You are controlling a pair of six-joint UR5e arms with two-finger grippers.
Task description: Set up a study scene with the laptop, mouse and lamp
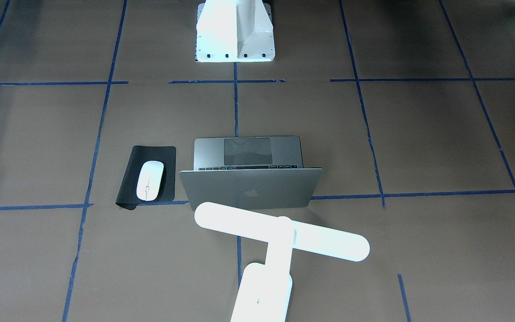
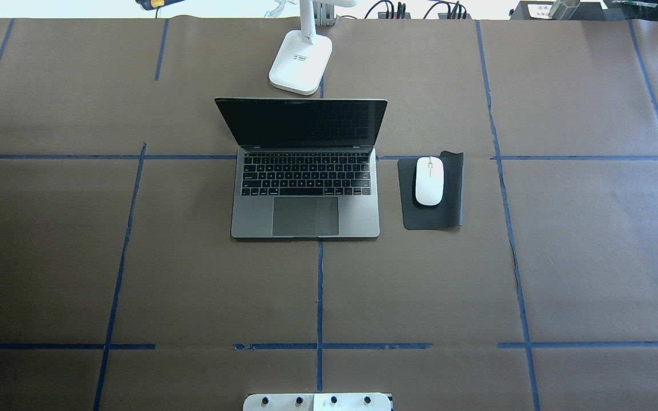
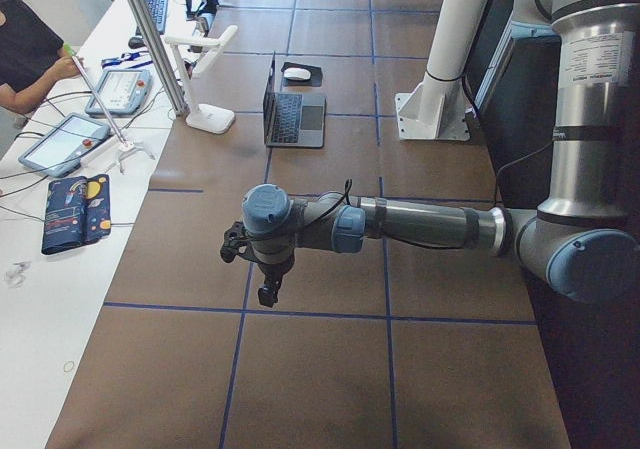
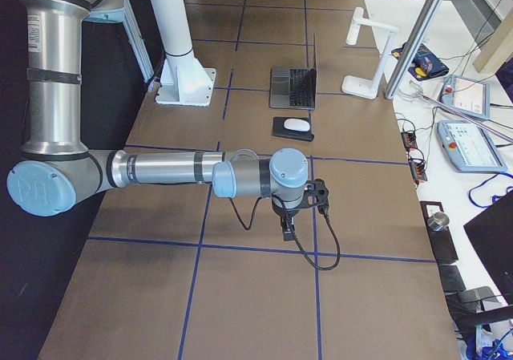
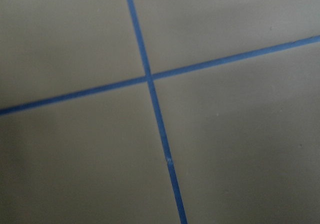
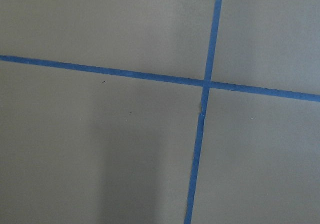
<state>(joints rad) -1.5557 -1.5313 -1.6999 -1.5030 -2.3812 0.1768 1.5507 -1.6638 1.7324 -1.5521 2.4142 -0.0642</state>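
Three things make up your scene, and they sit together at the middle of the tabletop. The thin space-grey metal laptop is open, with its keyboard towards the robot's base and its long axis running across the table. The small glossy white oval mouse lies on a flat black mouse pad just beside the laptop on the robot's right, its length pointing away from the base. The bright white desk lamp stands behind the lid on the far side from the robot, and its bar head runs roughly along the laptop's width, a little skewed.

From there, look outward to the arms. The left hand and the right hand hang over bare paper, well apart from the group at opposite ends of the table. Each appears only in a side view, and both are open.

If you want any last adjustment, the mouse lies towards the right arm, while the laptop and lamp sit on the centre line, favouring neither.
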